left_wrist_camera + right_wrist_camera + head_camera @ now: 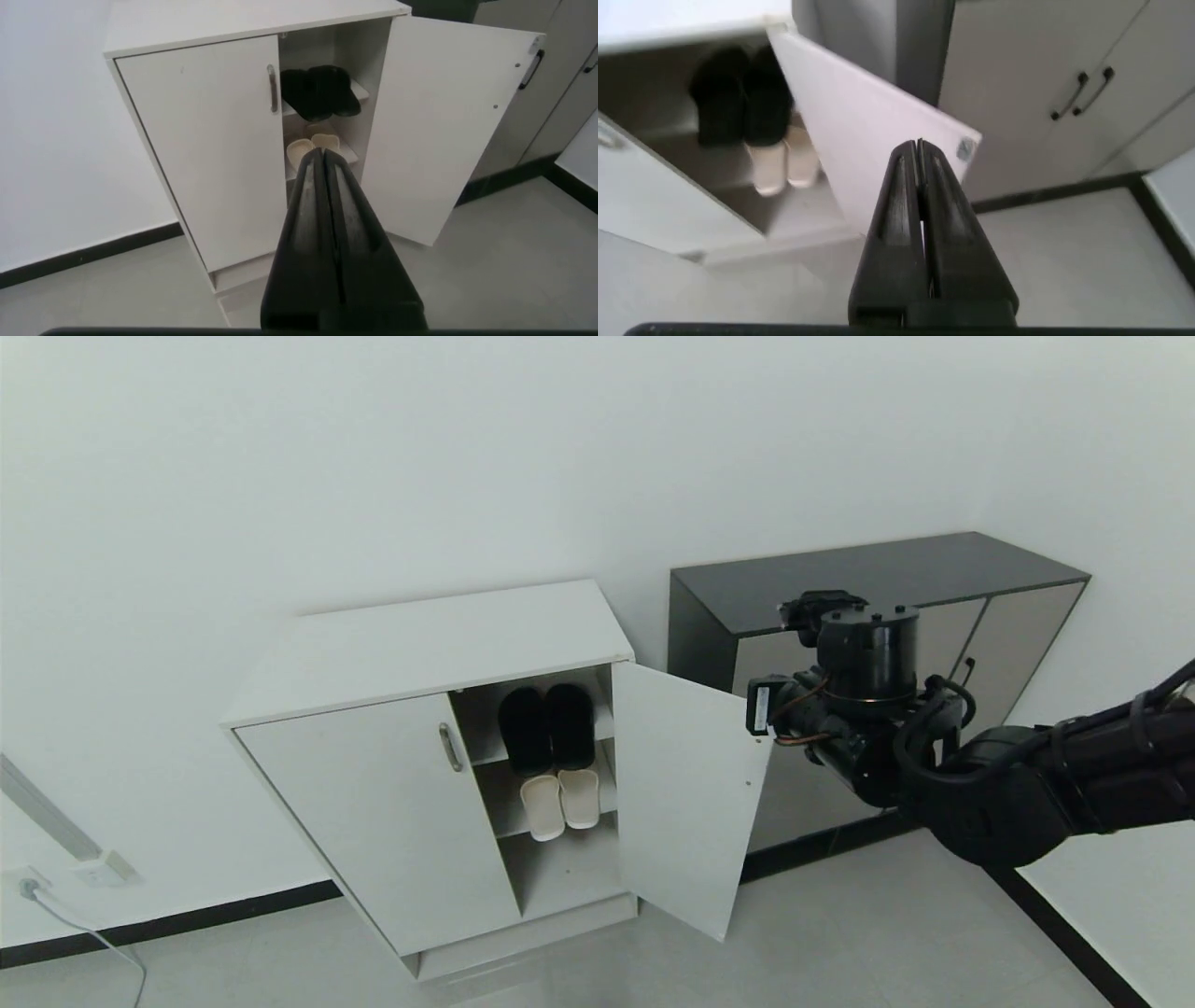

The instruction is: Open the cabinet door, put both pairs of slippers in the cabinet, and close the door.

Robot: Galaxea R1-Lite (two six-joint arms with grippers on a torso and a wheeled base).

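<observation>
Cabinet status: right door [686, 793] open, left door [383, 812] shut, both pairs of slippers inside the white cabinet [429, 644].

The black slippers [546, 728] lie on the upper shelf and the white slippers [560, 803] on the shelf below, toes outward. The head view places the right arm [1027, 775] to the right, its wrist just beside the open door's free edge. The left wrist view shows the left gripper [322, 159] in front of the cabinet with fingers pressed together and empty, plus a dark handle [533, 67] at the open door's edge. The right wrist view shows the right gripper [918, 149], likewise closed on nothing, and the paired handles [1083, 93] of the dark cabinet [878, 569] to the right. The floor [840, 933] is grey tile. The wall [373, 457] is white with a black baseboard [187, 919]. A socket [28, 882] with a cable is at the far left.
</observation>
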